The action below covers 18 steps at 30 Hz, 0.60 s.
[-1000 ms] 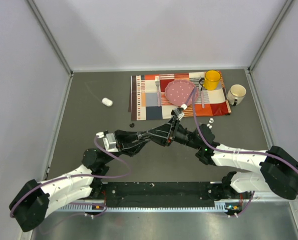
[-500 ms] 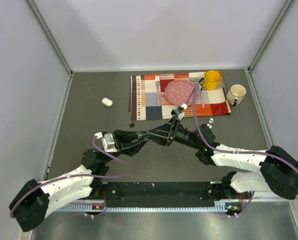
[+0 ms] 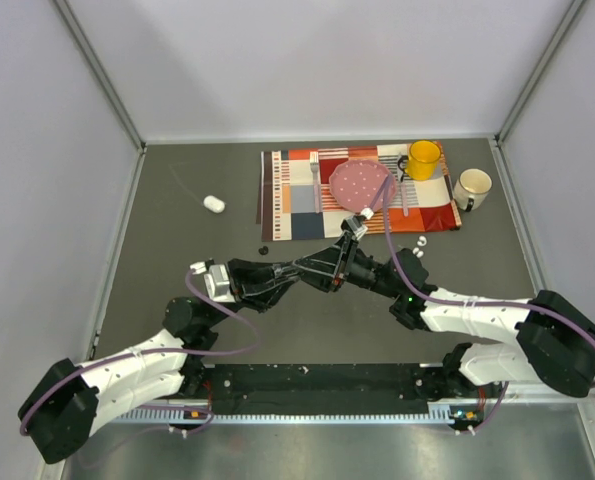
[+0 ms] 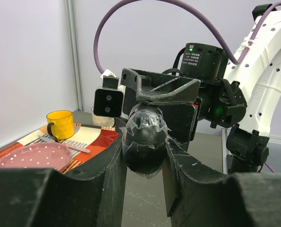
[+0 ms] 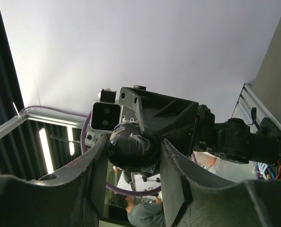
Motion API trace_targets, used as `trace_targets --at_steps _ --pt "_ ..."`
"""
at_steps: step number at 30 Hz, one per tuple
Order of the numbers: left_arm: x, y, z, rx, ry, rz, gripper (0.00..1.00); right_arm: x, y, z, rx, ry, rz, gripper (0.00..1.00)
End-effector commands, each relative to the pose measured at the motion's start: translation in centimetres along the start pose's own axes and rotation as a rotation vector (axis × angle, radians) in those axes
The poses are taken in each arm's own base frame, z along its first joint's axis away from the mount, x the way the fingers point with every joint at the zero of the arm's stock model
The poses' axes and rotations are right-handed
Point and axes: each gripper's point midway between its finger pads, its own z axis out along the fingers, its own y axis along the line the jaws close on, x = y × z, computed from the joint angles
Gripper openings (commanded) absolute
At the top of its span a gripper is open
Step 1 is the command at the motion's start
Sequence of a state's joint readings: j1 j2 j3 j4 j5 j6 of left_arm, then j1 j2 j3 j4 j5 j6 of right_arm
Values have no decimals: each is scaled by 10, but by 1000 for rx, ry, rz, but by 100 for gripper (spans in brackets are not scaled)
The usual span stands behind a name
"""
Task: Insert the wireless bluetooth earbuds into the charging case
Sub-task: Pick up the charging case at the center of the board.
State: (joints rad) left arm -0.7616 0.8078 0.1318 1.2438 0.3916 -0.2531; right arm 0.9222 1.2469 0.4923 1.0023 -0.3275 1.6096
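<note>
Both arms met above the middle of the surface [image 3: 177, 240], and the charging case [image 4: 145, 135], a black oval pod wrapped in crinkled clear film, hung between them, lifted off the surface. The left end effector [image 4: 144, 163] was narrowed onto it, a finger pressed against each flank. The right end effector [image 5: 131, 161] gripped the same pod from the opposite side, its fingers likewise tight on the shell. That two-sided hold looked meant for prying: 1 arm to steady the base while the other worked the lid, since nothing could go inside while it was closed. I could not tell from these views whether the lid had started to part.

The earbuds lay on the surface, none in hand. 2 white earbuds [image 3: 422, 241] sat close together just off the near right corner of the checked placemat [image 3: 297, 200], and 1 black earbud [image 3: 263, 249] lay just beyond its near left corner. A white pod [image 3: 213, 204] rested well to the left. With both end effectors occupied, 1 would have to let go before any bud could be picked up.
</note>
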Motion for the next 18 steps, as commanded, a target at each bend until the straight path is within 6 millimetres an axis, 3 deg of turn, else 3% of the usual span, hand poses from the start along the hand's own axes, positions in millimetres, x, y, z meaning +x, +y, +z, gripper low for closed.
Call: trace_targets --at_steps 1,18 --pt "-19 0 9 0 -53 -1 38 7 21 3 -77 21 -17 0" --pt "-23 1 9 -3 -72 1 39 7 18 2 -76 17 -14 0"
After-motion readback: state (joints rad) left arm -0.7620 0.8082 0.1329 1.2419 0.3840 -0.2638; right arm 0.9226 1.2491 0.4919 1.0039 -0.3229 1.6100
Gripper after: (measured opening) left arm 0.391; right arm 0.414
